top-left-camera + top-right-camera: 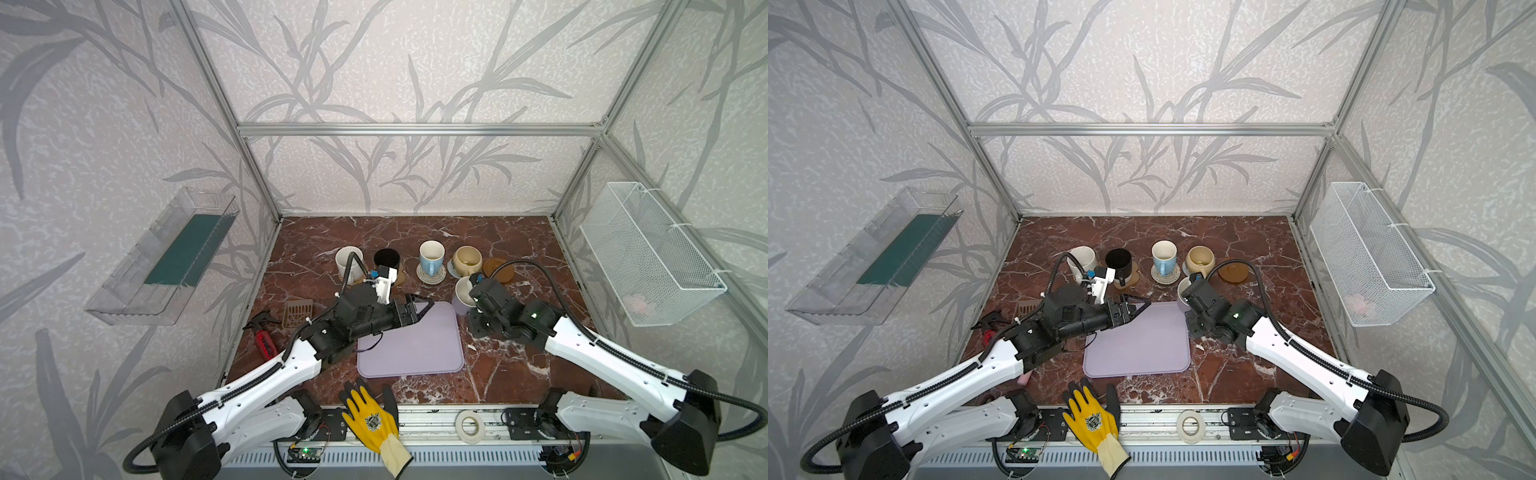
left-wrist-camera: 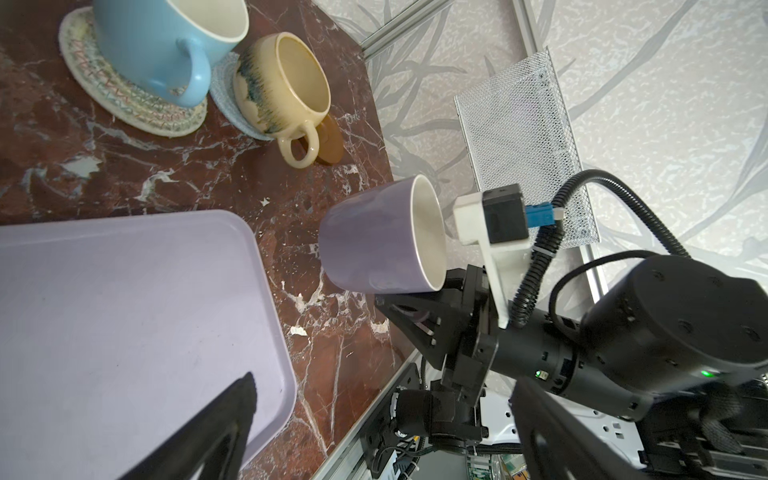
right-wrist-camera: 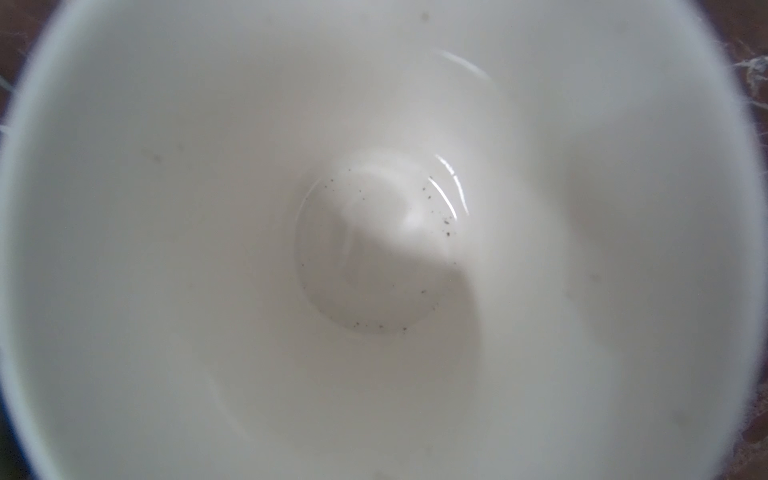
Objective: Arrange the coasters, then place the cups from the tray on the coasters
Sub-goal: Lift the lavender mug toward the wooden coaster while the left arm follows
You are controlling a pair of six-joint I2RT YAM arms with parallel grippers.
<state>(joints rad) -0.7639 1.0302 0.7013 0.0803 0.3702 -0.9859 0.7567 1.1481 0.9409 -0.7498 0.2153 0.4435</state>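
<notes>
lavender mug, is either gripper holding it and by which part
The right gripper is shut on the lavender mug, gripping at its rim end; whether on the wall or the handle cannot be told. The left gripper is open and empty.

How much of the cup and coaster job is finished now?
Done: the white cup, black cup, light blue cup and cream cup stand on coasters; the tray is bare. In hand: the right gripper holds the lavender cup. Left: setting it on the free brown coaster.
</notes>
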